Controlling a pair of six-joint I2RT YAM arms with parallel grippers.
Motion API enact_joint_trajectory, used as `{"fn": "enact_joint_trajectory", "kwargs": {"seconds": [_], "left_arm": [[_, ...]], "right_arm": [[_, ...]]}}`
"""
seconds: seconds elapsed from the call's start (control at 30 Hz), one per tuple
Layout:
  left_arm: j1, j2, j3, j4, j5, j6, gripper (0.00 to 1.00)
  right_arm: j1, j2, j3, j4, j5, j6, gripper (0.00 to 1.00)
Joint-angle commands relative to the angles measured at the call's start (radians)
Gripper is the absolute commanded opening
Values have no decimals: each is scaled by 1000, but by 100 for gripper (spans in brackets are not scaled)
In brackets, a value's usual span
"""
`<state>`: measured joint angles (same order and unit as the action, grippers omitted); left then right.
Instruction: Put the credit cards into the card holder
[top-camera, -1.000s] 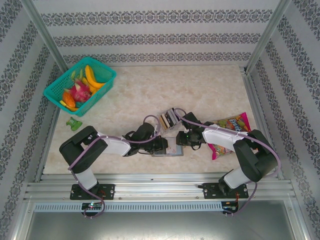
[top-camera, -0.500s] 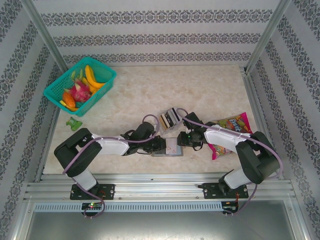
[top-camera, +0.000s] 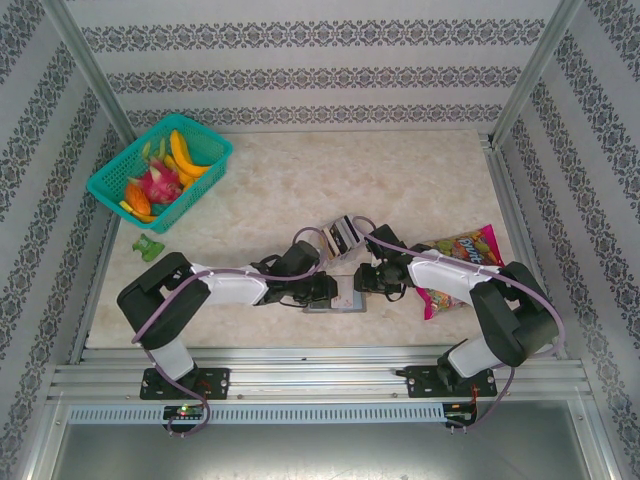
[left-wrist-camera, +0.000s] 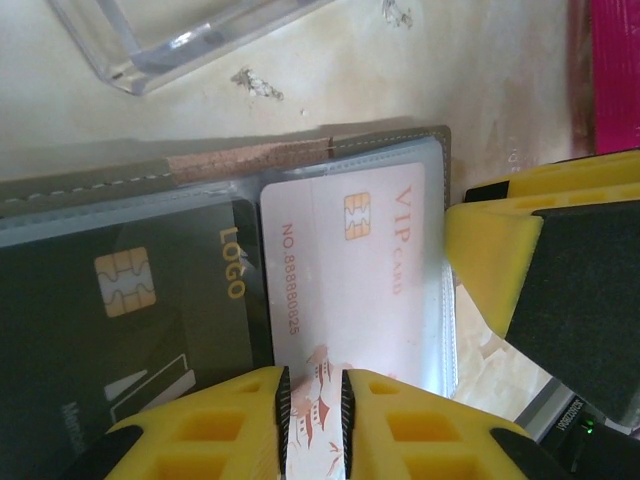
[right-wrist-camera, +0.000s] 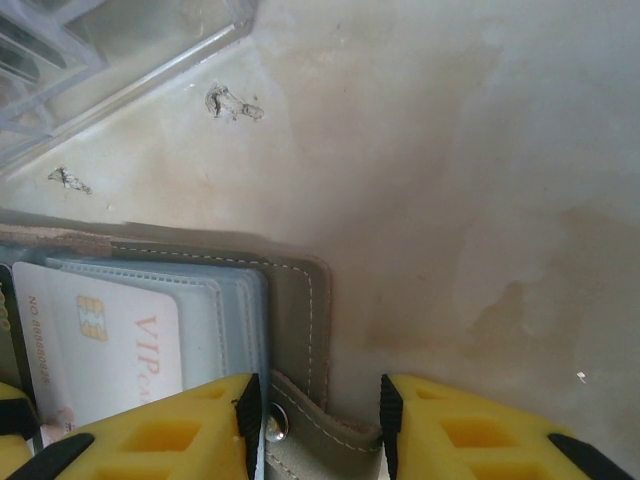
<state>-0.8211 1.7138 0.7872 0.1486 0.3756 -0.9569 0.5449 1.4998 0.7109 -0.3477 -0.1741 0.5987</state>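
White VIP card (left-wrist-camera: 350, 270) sits in the card holder (left-wrist-camera: 250, 165) under my nearly-closed left gripper (left-wrist-camera: 313, 400). Right gripper (right-wrist-camera: 320, 405) straddles the holder's tab, and I can't tell if it's clamped.

Pale card (left-wrist-camera: 345, 270) in the card holder (left-wrist-camera: 250, 165), left wrist view: orange "VIP CARD" along one edge. Beside its chip is "NO." and a row of digits starting 8888; the last ones are unclear. Dark card (left-wrist-camera: 130, 310) next to it: gold "LOGO", plus white letters cut off at the frame edge. Right wrist view, same pale card (right-wrist-camera: 100, 340): "VIP" and part of the number. Candy bag (top-camera: 458, 255): lettering too small to read.
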Motion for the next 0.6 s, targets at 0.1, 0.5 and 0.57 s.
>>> {"fn": "enact_joint_trajectory", "kwargs": {"seconds": [0.1,0.5,0.57], "left_arm": [[-32,47,55,-67,-10,39,24],[-44,64,94,-63,-5,47,26],[-44,44,85,-64,-17,52,26]], "right_arm": [[3,41,-25,5,-40,11,38],[7,33,-19,-2,-29,14,37],[4,9,-21,-17,-1,14,37]]}}
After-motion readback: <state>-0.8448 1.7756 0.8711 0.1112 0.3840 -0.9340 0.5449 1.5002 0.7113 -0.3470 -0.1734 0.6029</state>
